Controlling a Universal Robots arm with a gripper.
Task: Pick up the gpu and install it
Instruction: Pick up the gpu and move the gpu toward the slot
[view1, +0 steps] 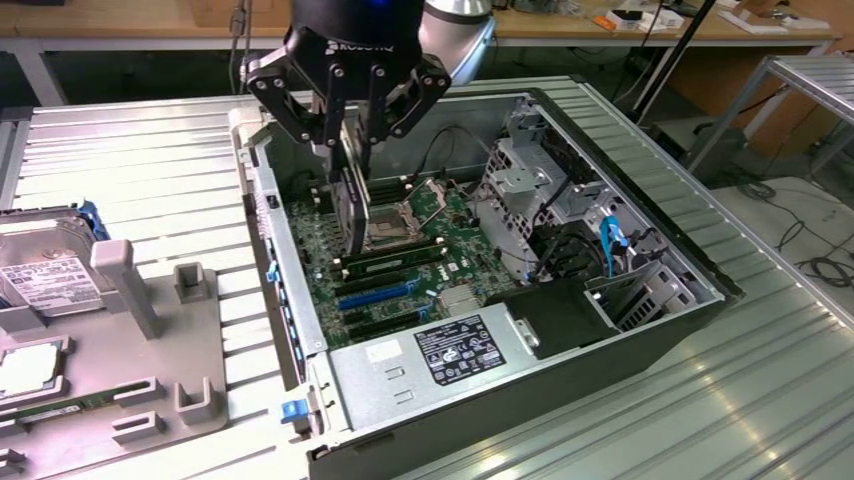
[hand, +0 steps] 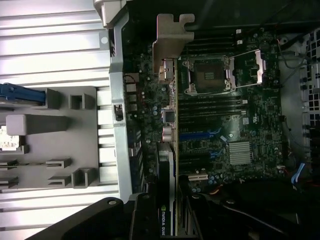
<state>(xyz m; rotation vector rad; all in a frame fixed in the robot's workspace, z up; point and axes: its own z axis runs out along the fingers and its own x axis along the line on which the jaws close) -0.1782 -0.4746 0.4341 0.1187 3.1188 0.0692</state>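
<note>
Table: one ribbed metal table (view1: 147, 150) (hand: 50, 45) carries everything.
Power supply: one silver box (view1: 447, 350) at the near end of the case.
Computer case: one black case (view1: 574, 390) lying on its side, open side up.
Holder: one grey moulded holder (view1: 174, 340) (hand: 55, 130) just beside the case, on the exterior view's left.
Hard drive: one, white-labelled (view1: 40, 275), in the holder at the exterior view's left edge.
Motherboard: one green board (view1: 454, 265) (hand: 250, 115) on the case floor, with one open CPU socket (view1: 387, 232) (hand: 207, 75).
Gpu: one gpu (view1: 354, 205) (hand: 167, 50), held upright on edge over the board's left part. Its lower edge is still well above the slots.
In the way: the case's left wall and the socket flank the card closely. One drive cage (view1: 527, 180) is well apart, to the right.
Jaws: clamped on the gpu's upper edge, one finger on each face.
Arm: one arm (view1: 360, 30), with the wrist pointing straight down over the case.
Background: wooden benches (view1: 134, 25) along the far side.
</note>
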